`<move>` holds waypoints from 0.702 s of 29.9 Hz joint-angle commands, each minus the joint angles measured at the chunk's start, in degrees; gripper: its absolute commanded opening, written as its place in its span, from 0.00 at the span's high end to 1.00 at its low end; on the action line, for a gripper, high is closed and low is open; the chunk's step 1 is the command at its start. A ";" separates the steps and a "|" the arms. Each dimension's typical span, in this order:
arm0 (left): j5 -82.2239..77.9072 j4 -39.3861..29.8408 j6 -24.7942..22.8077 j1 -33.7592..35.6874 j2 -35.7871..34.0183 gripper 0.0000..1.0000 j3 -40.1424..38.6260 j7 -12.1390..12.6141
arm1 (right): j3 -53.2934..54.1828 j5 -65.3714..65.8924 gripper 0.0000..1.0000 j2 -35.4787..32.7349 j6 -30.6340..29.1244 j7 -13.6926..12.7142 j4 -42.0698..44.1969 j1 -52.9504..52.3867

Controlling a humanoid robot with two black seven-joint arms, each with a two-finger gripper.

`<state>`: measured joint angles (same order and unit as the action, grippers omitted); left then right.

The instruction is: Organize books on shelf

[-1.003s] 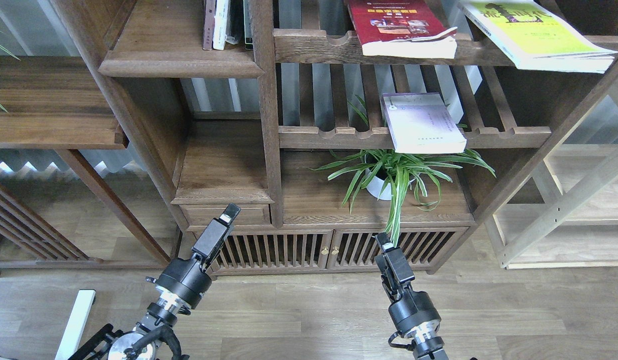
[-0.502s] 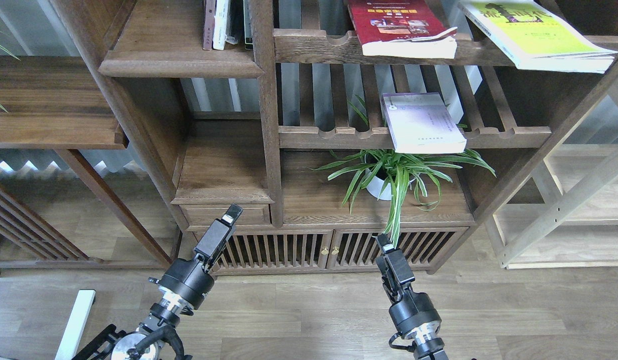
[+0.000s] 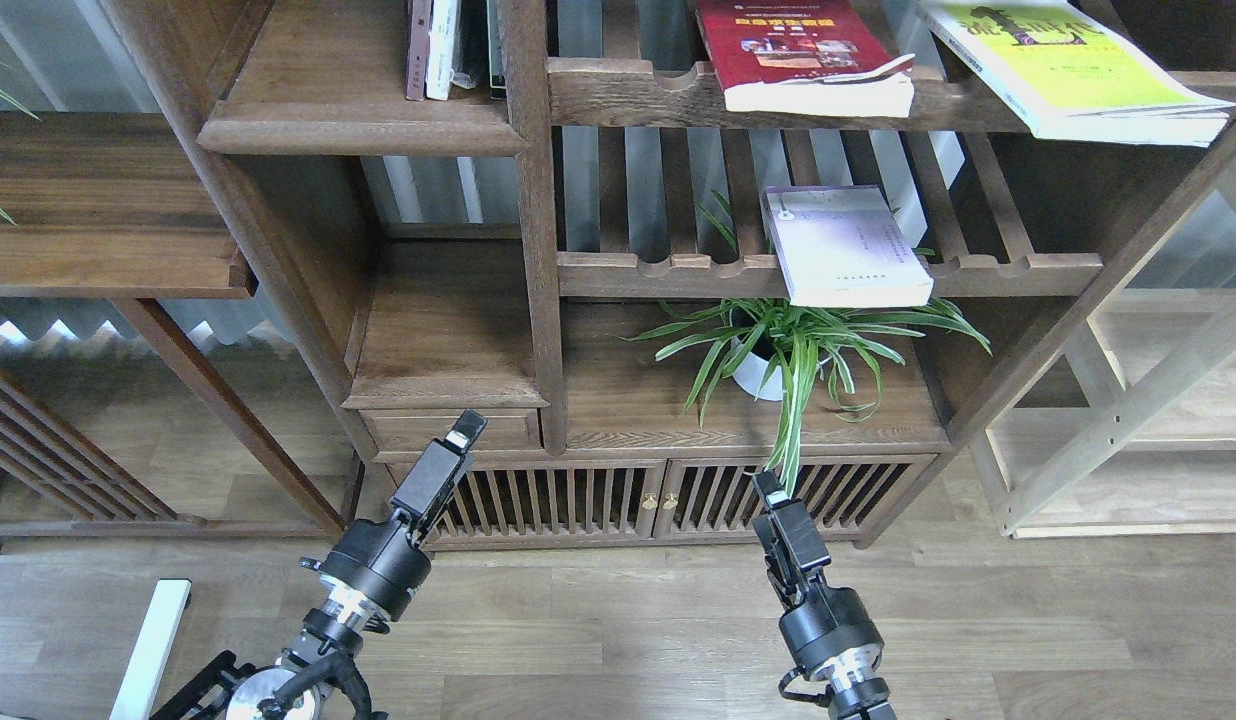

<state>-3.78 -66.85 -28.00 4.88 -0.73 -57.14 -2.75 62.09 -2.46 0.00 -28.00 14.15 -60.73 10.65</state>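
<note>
The lavender book [image 3: 846, 247] overhangs the lower slatted rack's front rail [image 3: 678, 272]; the red book [image 3: 800, 52] and yellow-green book [image 3: 1073, 65] overhang the upper rail. The solid shelf [image 3: 323, 90] lies open before its upright volumes [image 3: 440, 48]. Both the left pincer [image 3: 465, 432] and right pincer [image 3: 773, 487] hang low, holding nothing; their finger gap cannot be told.

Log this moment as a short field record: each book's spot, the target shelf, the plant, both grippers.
red book: flat on upper slatted rack, overhanging
yellow-green book: upper rack, right, overhanging
lavender book: lower slatted rack, above potted plant
solid shelf: upright volumes at back
left gripper: low, holds nothing, jaw state unclear
right gripper: low, holds nothing, jaw state unclear
</note>
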 commanded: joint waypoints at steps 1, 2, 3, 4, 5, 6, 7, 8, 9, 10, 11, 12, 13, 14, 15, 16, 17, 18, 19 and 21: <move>0.00 2.07 0.00 0.13 0.02 0.00 0.01 -0.24 | -0.04 -0.09 0.00 0.00 0.00 0.00 0.00 1.30; 0.00 2.77 0.00 0.05 0.11 0.00 0.01 -0.24 | -0.13 -0.09 0.00 0.00 0.00 0.00 0.08 1.74; 0.00 3.65 0.00 -0.04 0.37 0.00 -0.17 -0.33 | -0.39 -0.09 0.00 0.00 0.00 0.00 0.00 2.00; 0.00 4.10 0.00 -0.13 0.73 0.00 -0.43 -0.24 | -0.74 -0.17 0.00 0.00 0.00 0.00 0.00 2.35; 0.00 4.19 0.00 -0.48 0.73 0.00 -1.04 -0.15 | -1.00 -0.17 0.00 0.00 0.00 0.00 0.00 2.62; 0.00 4.28 0.00 -0.83 0.73 0.00 -1.92 -0.15 | -1.36 -0.26 0.00 0.00 0.00 -0.09 0.00 3.05; 0.00 4.19 0.00 -1.18 0.73 0.00 -3.06 0.11 | -1.62 -0.26 0.00 0.00 0.00 0.00 0.00 3.23; 0.00 4.19 0.00 -1.44 0.73 0.00 -3.68 0.20 | -2.06 -0.26 0.00 0.00 0.00 0.00 0.00 3.50; 0.00 3.93 0.00 -1.62 0.73 0.00 -3.94 0.20 | -2.67 -0.26 0.00 0.00 0.00 -0.09 0.00 3.85; 0.00 3.84 0.00 -1.80 0.73 0.00 -3.86 0.20 | -3.11 -0.26 0.00 0.00 0.00 -0.09 -0.09 4.20; 0.00 4.01 0.00 -1.80 0.73 0.00 -3.68 0.20 | -3.29 -0.18 0.00 0.00 0.00 -0.09 -0.09 4.29; 0.00 4.27 0.00 -1.80 0.73 0.00 -3.42 0.20 | -3.29 -0.17 0.00 0.00 0.00 -0.09 -0.09 4.29; -0.09 4.45 0.00 -1.80 0.73 0.00 -3.16 0.20 | -3.21 -0.17 0.00 0.00 0.00 0.00 -0.09 4.29; -0.09 4.54 0.00 -1.80 0.73 0.00 -2.81 0.20 | -3.12 -0.17 0.00 0.00 0.00 -0.09 -0.09 4.38; -0.09 4.54 0.00 -1.71 0.73 0.00 -2.28 0.20 | -3.29 -0.26 0.00 0.00 0.00 -0.09 -0.09 4.38; -0.09 4.63 0.00 -1.54 0.73 0.00 -1.58 0.20 | -3.38 -0.18 0.00 0.00 0.00 -0.09 -0.09 4.38; -0.35 4.71 0.00 -1.45 0.73 0.00 -0.79 0.20 | -3.38 -0.17 0.00 0.00 0.00 -0.18 -0.09 4.38; -0.61 4.80 0.00 -1.53 0.73 0.00 -0.43 0.20 | -3.38 -0.17 0.00 0.00 0.00 -0.18 -0.09 4.20; -0.61 4.80 0.00 -1.62 0.73 0.00 -0.08 0.20 | -3.38 -0.09 0.00 0.00 0.00 -0.18 -0.09 4.03; -0.61 4.80 0.00 -1.62 0.73 0.00 0.44 -0.06 | -3.21 0.00 0.00 0.00 0.00 -0.18 -0.09 3.68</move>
<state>-4.30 -62.10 -28.00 3.29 0.01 -57.61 -2.54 58.73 -2.60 0.00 -28.00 13.99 -60.82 14.81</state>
